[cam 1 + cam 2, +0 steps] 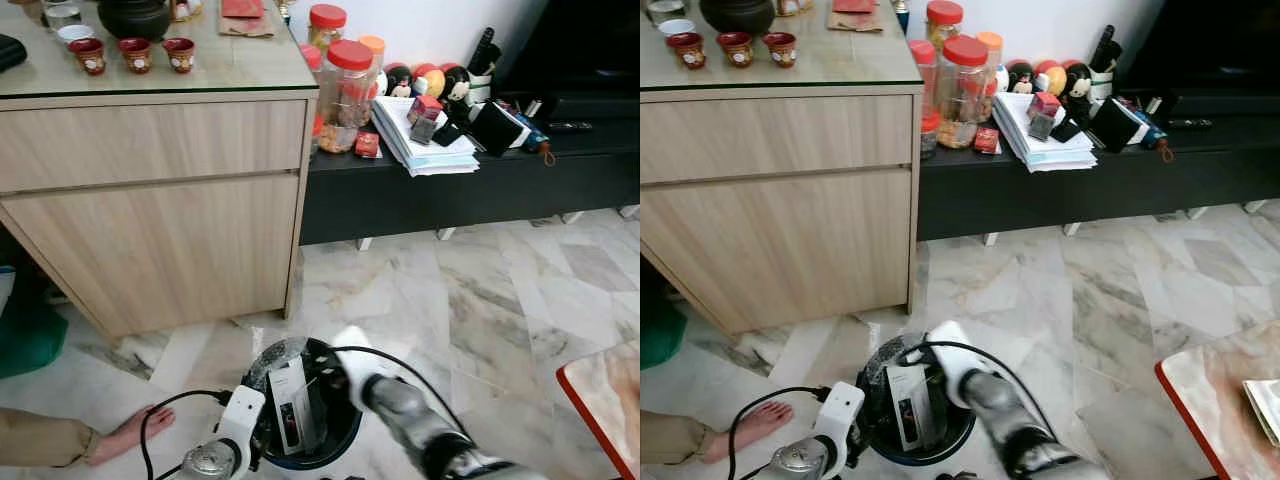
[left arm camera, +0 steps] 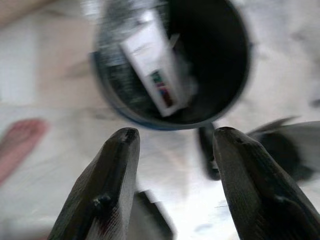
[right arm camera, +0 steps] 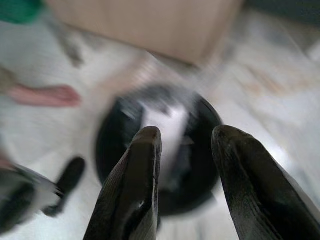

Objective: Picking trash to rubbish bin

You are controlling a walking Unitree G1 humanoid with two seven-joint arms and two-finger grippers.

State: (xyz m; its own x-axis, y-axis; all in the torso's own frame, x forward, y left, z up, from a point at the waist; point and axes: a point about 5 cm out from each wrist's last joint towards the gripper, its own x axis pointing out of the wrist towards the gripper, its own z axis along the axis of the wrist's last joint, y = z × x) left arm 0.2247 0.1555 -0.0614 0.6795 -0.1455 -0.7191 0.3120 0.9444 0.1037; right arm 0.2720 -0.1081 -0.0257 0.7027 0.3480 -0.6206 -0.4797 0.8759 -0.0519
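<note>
**Rubbish bin on marble floor, carton inside, both tools above rim**

Round dark rubbish bin [image 1: 335,440] standing on the marble floor [image 1: 480,300], near the front corner of the wooden cabinet [image 1: 150,200]. White carton [image 1: 290,405] leaning upright inside, against the plastic-lined wall on the cabinet side; printed panel facing up. Crumpled clear plastic liner or wrapper [image 2: 107,55] pressed along that same wall.

Left tool [image 2: 172,150] poised over the bin edge, fingers [image 2: 107,185] spread apart, nothing between them. Right tool [image 3: 185,150] above the bin mouth, likewise parted and empty. Both wrist views blurred; fine detail of the contents not legible.

Carton judged light and thin-walled: stiff along its folds, easily crushed across the broad faces. Best taken across the narrow sides near the upper end inside the rim, with modest squeeze. Glossy print likely somewhat slippery. Clear plastic judged very light, soft, prone to tearing and to springing open; better pinched at a bunched fold.

Bare foot [image 1: 135,430] of a person resting on the floor beside the bin. Low black shelf [image 1: 450,180] beyond, carrying red-lidded jars [image 1: 345,90] and stacked papers [image 1: 420,145].
</note>
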